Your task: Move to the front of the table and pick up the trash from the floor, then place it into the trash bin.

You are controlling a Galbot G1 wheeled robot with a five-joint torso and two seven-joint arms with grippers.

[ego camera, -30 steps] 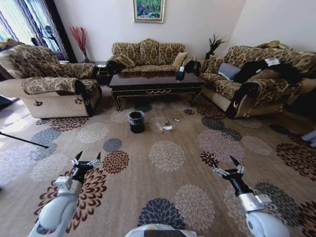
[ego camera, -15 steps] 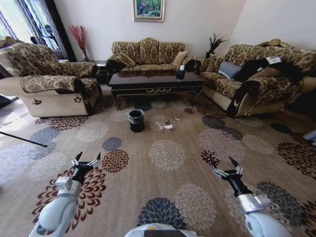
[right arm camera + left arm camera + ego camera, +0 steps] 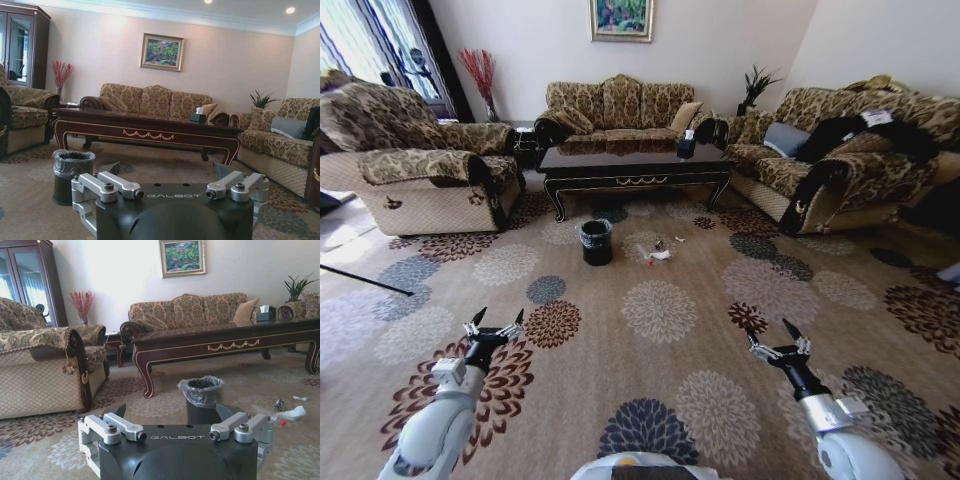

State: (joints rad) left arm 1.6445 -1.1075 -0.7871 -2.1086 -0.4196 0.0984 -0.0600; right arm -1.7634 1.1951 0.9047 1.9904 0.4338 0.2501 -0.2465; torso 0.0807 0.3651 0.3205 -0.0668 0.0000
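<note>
"GALBOT" is printed in pale letters on the dark housing of each wrist. The table (image 3: pixel 632 168) stands well ahead of the robot, with a dark tissue box (image 3: pixel 685 148) on its top toward the right end. Sofas surround it: one behind (image 3: pixel 615 110), an armchair (image 3: pixel 415 175) to its left, a long sofa (image 3: pixel 840 160) to its right. The trash bin (image 3: pixel 596 243) sits on the floor (image 3: pixel 660 330) just in front of the table, and the trash (image 3: pixel 658 255) lies scattered just right of the bin: a clear bottle with red cap (image 3: pixel 292 413) and small scraps. Open carpet lies between the robot and the table. The left gripper (image 3: pixel 492 325) and right gripper (image 3: pixel 778 341) hang low on the near side, both spread and empty. Compared with a second ago, the table, bin and sofas sit slightly higher and the view has shifted, so the camera has moved.
</note>
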